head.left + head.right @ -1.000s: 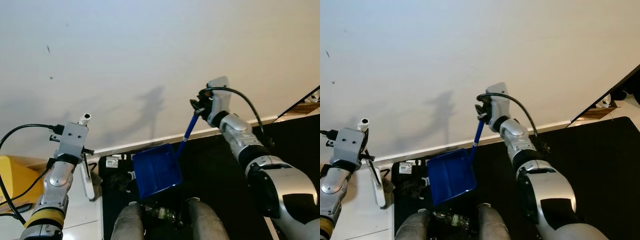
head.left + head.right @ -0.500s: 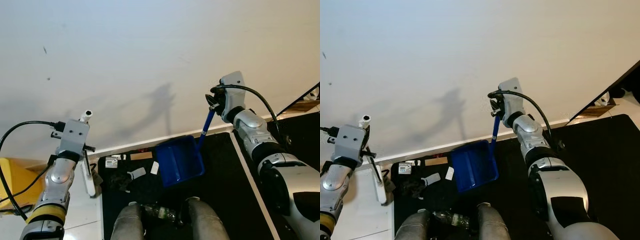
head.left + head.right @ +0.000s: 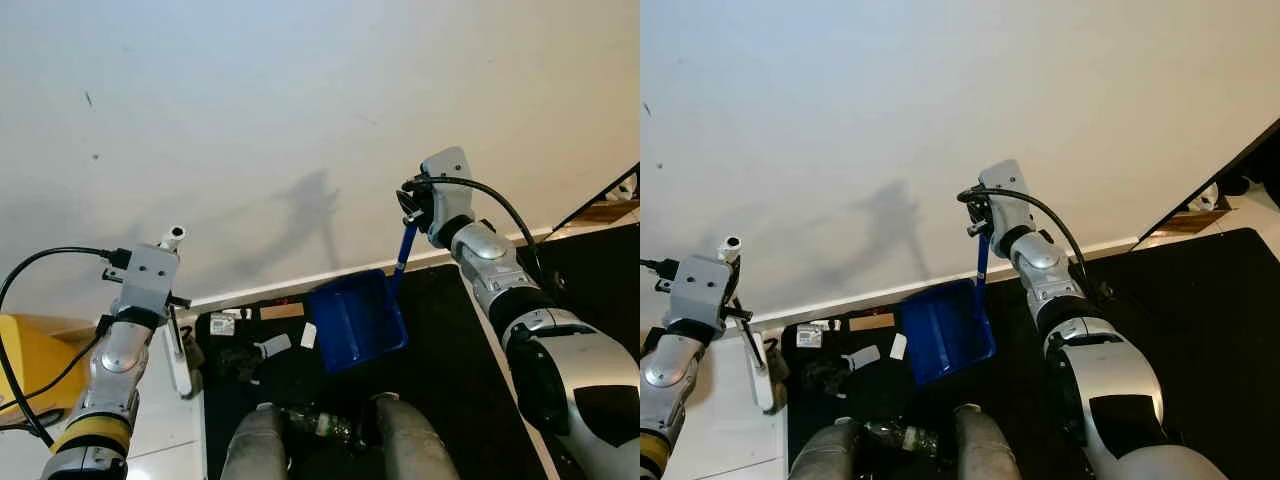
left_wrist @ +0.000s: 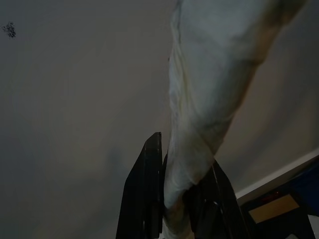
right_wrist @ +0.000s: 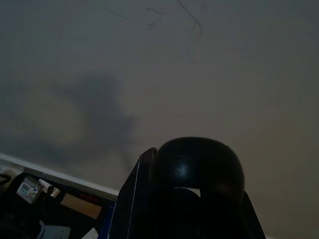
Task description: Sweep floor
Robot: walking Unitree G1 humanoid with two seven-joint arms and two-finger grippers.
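Right hand (image 3: 408, 205) is up by the white wall (image 3: 300, 120), clamped on the top end of the blue dustpan (image 3: 357, 320) handle; in my right wrist view the fingers (image 5: 130, 199) sit tight around the handle's rounded dark knob. From there the handle runs down and the blue pan sits near the baseboard (image 3: 300, 285), on the black mat (image 3: 440, 360), just ahead of my two grey legs (image 3: 258, 445).

Left of the pan there's a scatter of litter on the mat: a brown cardboard strip (image 3: 281, 311), a couple of white paper scraps (image 3: 272, 346), a small printed label (image 3: 223, 323), plus a clear plastic bottle (image 3: 318, 423) lying between my legs.

Left hand (image 3: 172, 330) is over on the left, closed around a white broom handle (image 3: 177, 355) that stands roughly upright. Left wrist view shows the black fingers (image 4: 144, 199) pinching something pale and wrinkly-looking (image 4: 209, 99), which I take to be that handle, though it's too close and dim to be sure.

A yellow thing (image 3: 25, 360) pokes in at the far left edge.
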